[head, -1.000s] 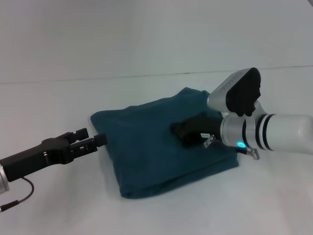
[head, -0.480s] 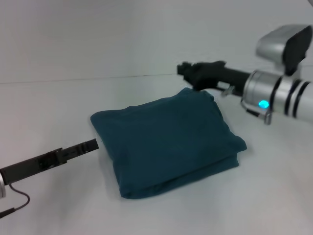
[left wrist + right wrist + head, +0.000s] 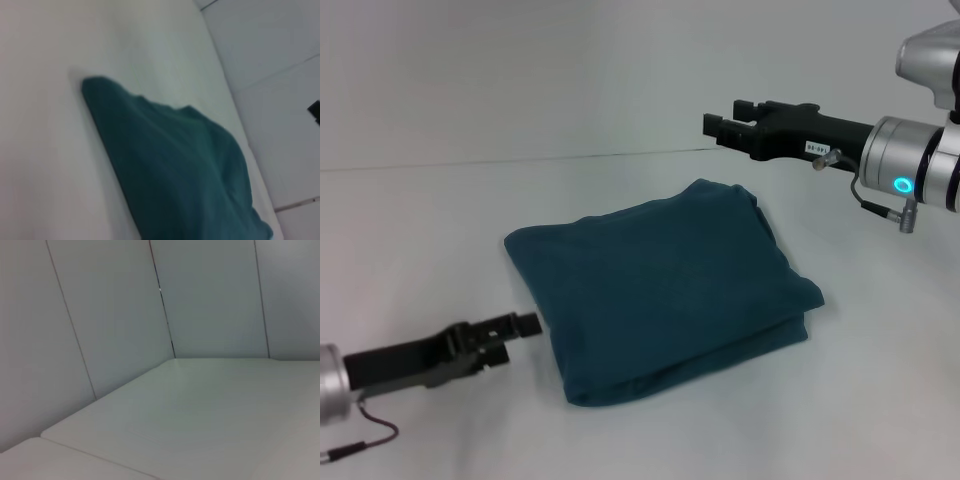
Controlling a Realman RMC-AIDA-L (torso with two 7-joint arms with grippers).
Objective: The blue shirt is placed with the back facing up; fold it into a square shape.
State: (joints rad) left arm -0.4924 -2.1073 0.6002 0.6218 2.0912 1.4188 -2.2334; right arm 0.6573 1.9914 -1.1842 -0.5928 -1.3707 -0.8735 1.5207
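The blue shirt lies folded into a thick, roughly square bundle in the middle of the white table, plain side up. My left gripper hovers low just off the bundle's near-left edge, open and holding nothing. Over the far right corner of the shirt, my right gripper is raised well above the table, open and empty. In the left wrist view the shirt fills the lower middle. The right wrist view shows only bare table and wall panels.
A pale wall rises right behind the table's far edge. White tabletop surrounds the shirt on all sides. A thin cable hangs from my left arm near the front edge.
My right gripper lifted off the top of the shirt and swung up toward the far right. My left gripper stayed by the shirt's left edge and sank lower.
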